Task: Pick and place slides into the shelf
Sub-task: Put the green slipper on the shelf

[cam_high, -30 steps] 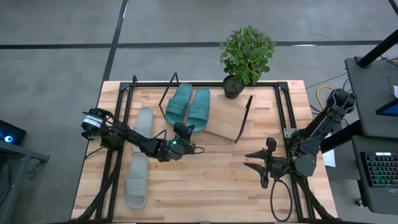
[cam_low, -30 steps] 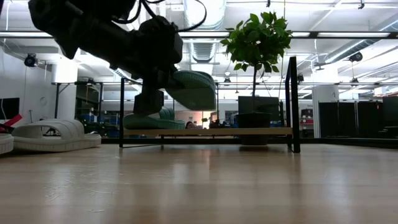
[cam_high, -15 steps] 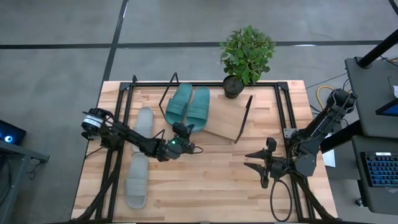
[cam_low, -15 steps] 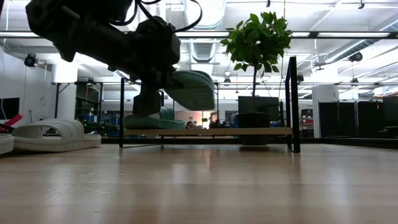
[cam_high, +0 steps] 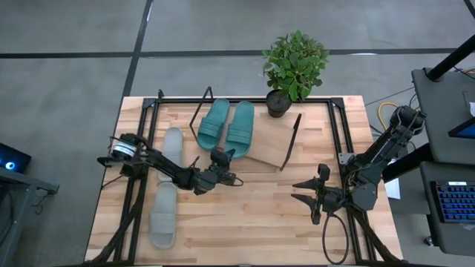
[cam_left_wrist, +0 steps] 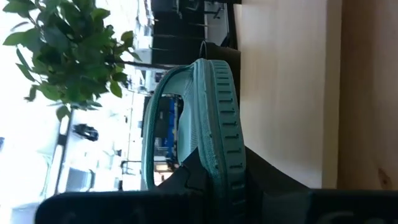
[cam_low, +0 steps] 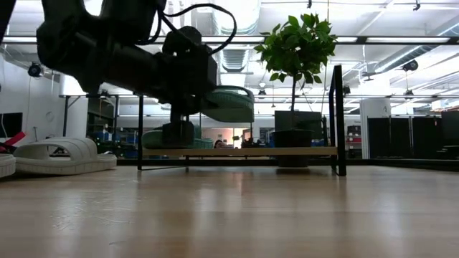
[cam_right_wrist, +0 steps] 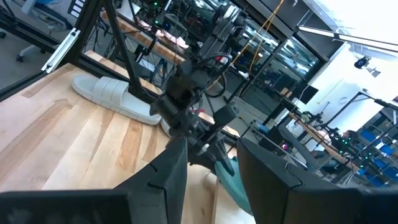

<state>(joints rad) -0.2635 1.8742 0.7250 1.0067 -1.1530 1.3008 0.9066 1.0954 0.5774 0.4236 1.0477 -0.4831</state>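
My left gripper (cam_high: pixel 222 161) (cam_left_wrist: pixel 217 177) is shut on a teal slide (cam_high: pixel 240 127) (cam_low: pixel 228 104) over the shelf (cam_high: pixel 266 145), a slanted light-wood board with black end frames. The second teal slide (cam_high: pixel 212 123) (cam_low: pixel 166 137) lies on the board beside it, sole down. Two grey slides rest sole down on the table: one (cam_high: pixel 172 144) left of the shelf, one (cam_high: pixel 163 216) nearer the front. My right gripper (cam_high: pixel 306 194) (cam_right_wrist: pixel 211 167) waits open over the table's right part. My left gripper pinches the teal slide at its toe end, one finger (cam_left_wrist: pixel 273 182) on the sole side and one (cam_left_wrist: pixel 183 179) on the footbed side. The fingers come almost level from the table's near-left side, along the slide. The slide sits about level above the board's front edge (cam_low: pixel 237 152); whether its heel touches the board, I cannot tell.
A potted plant (cam_high: pixel 295 65) (cam_low: pixel 297 44) stands at the far edge, just behind the shelf's right end frame (cam_high: pixel 294 139). Black rails (cam_high: pixel 338 141) run along the table's left and right sides. Bare wood (cam_high: pixel 260 215) lies between the two arms.
My left gripper has moved a little toward the table's right and far edge and has turned, still shut on the teal slide. The slide, tilted in the low view before, now sits about level and a bit farther over the shelf.
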